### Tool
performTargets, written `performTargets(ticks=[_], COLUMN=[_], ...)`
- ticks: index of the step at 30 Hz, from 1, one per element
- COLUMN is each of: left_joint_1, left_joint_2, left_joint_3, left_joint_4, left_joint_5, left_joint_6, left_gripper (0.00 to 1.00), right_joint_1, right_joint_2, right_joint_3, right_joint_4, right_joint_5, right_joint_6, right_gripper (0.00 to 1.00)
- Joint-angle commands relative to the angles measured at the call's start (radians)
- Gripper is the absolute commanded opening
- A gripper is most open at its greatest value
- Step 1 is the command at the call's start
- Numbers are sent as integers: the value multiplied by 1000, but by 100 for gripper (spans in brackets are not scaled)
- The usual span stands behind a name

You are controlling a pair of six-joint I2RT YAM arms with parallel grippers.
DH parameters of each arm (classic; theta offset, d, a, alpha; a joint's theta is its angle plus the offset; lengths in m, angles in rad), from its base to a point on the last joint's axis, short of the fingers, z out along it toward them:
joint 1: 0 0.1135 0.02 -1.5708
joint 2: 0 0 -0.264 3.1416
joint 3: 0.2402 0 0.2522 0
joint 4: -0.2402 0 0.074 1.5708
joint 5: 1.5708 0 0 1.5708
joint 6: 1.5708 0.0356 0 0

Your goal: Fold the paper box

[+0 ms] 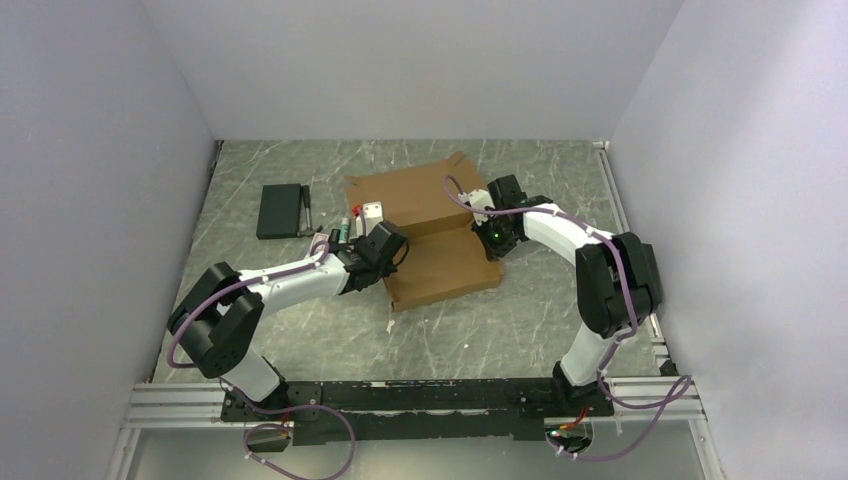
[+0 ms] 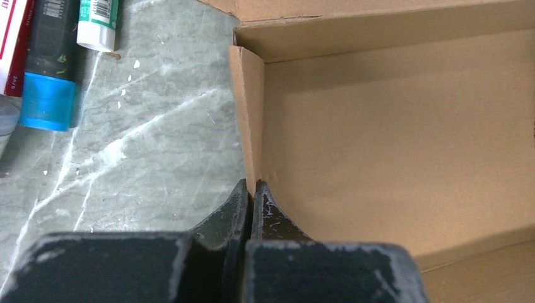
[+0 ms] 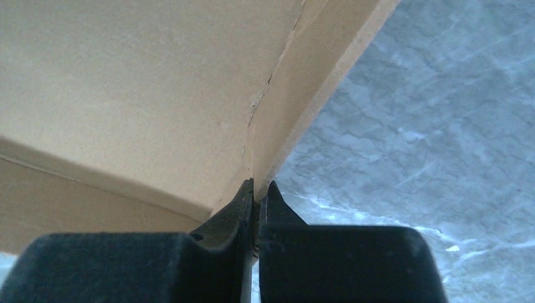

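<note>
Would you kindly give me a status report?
Left gripper shut on paper box, left wall. Right gripper shut on its right wall. Tubes alongside, not blocking.

The overhead camera looked down from high on the near side of the paper box (image 1: 425,230), far enough to see all of it. The wrist cameras sat close against its left and right walls; all three views shared that cardboard.

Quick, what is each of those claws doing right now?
Left gripper: closed, pinching a side wall of the paper box.
Right gripper: closed, pinching the box's opposite edge.
</note>
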Motion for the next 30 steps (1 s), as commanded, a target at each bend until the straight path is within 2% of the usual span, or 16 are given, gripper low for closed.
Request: performTargets(ticks=[1, 2, 3, 5, 8, 11, 13, 15, 16, 18, 20, 22, 26, 29, 30], left_joint_1=[-4, -4, -4, -4, -4, -4, -4, -4, -4, -4, -4, -4, -6, -6, -5], left_joint_2=[-43, -42, -41, -39, -36, -30, -27, -26, -28, -32, -33, -32, -19, -10, -8], left_joint_3=[38, 40, 40, 38, 33, 32, 32, 35, 35, 35, 34, 37, 51, 63, 62], left_joint_4=[39, 40, 45, 51, 61, 67, 69, 65, 62, 55, 45, 31, 27, 24, 24], left_joint_5=[29, 37, 45, 57, 65, 75, 78, 78, 75, 68, 57, 48, 54, 62, 62], left_joint_6=[-9, -11, -11, -15, -20, -25, -27, -30, -32, -38, -46, -58, -63, -62, -62], left_gripper=[0, 0, 0, 0, 0, 0, 0, 0, 0, 0, 0, 0, 0, 2, 4], right_joint_1=[1, 1, 1, 0, -4, -24, -30, -33, -33, -31, -29, -17, 40, 47, 45], right_joint_2=[10, 14, 19, 39, 54, 62, 74, 87, 93, 96, 88, 67, 75, 88, 87], right_joint_3=[-22, -22, -22, -16, -9, 0, 4, 7, 10, 10, 9, 1, -18, -16, -14], right_joint_4=[117, 114, 113, 111, 136, 179, 210, 225, 221, 210, 195, 199, 245, 248, 240], right_joint_5=[193, 180, 166, 129, 119, 102, 117, 130, 130, 129, 145, 168, 347, 353, 327], right_joint_6=[-5, -4, -1, 11, 39, 95, 126, 142, 146, 144, 128, 110, 71, 65, 66], right_gripper=[0, 0, 5, 25, 44, 50, 50, 45, 36, 30, 18, 0, 0, 1, 10])
